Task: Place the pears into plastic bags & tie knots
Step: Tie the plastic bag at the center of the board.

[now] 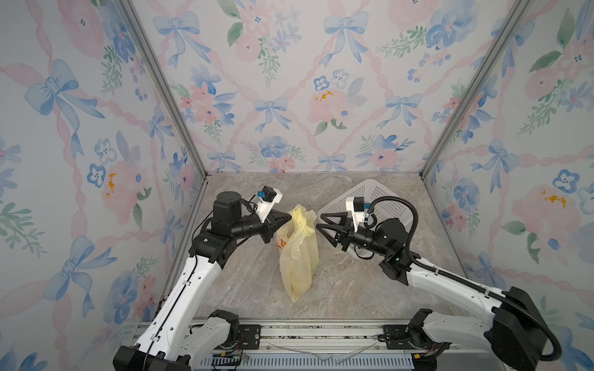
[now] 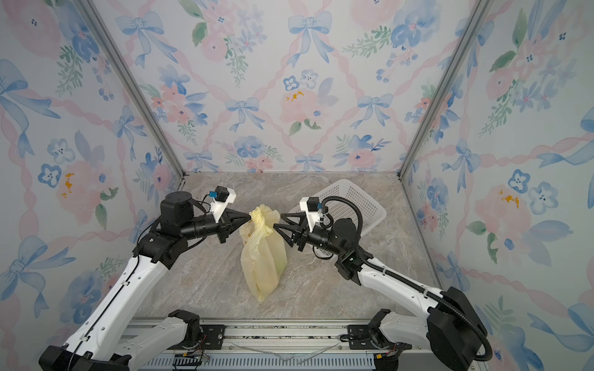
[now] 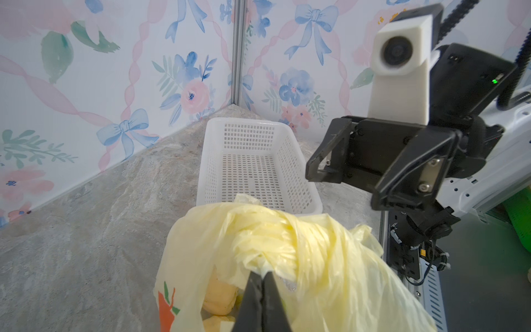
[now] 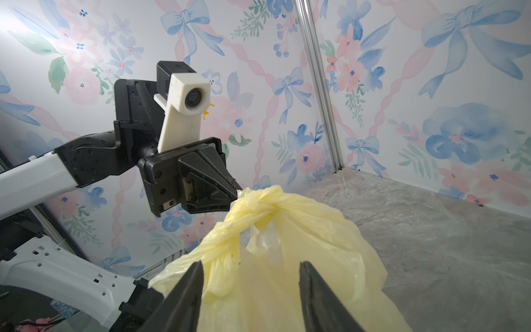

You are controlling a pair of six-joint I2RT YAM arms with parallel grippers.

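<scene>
The pale-yellow plastic bag (image 1: 299, 257) (image 2: 263, 257) hangs upright mid-table, its bottom reaching the tabletop. Its handles are twisted into a knot (image 1: 300, 213) (image 4: 258, 204) at the top. My left gripper (image 1: 289, 218) (image 2: 249, 218) (image 3: 262, 276) is shut on a tail of that knot from the left. My right gripper (image 1: 318, 221) (image 2: 277, 221) (image 4: 250, 266) is open just right of the knot, its jaws just short of the bag with nothing between them. Pale pears (image 3: 219, 296) show through the bag's side; the rest are hidden inside.
A white perforated basket (image 1: 379, 199) (image 2: 356, 199) (image 3: 253, 123) lies empty at the back right, behind my right arm. Flowered walls enclose the marble-patterned tabletop (image 1: 244, 289) on three sides. A metal rail (image 1: 321, 331) runs along the front edge.
</scene>
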